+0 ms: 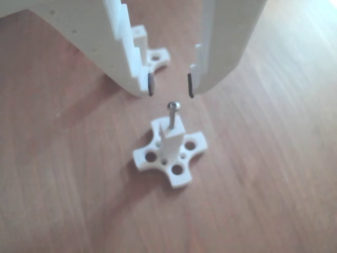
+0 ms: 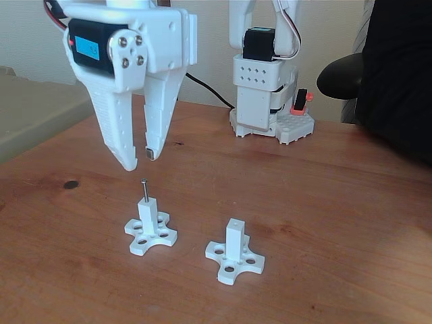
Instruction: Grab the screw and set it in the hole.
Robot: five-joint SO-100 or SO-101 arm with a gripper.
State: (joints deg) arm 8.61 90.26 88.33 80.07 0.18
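The grey screw stands upright with its tip in the top of a white post on a cross-shaped base; the hole is hidden by the screw. My white gripper hangs just above the screw's head, open, with nothing between its fingers. A second white post with a cross-shaped base stands to the right in the fixed view; its top face shows a tiny hole. In the other view this second base peeks out behind the left finger.
The arm's white base stands at the back of the wooden table. A dark-clothed person's arm is at the right edge. A dark spot marks the wood at left.
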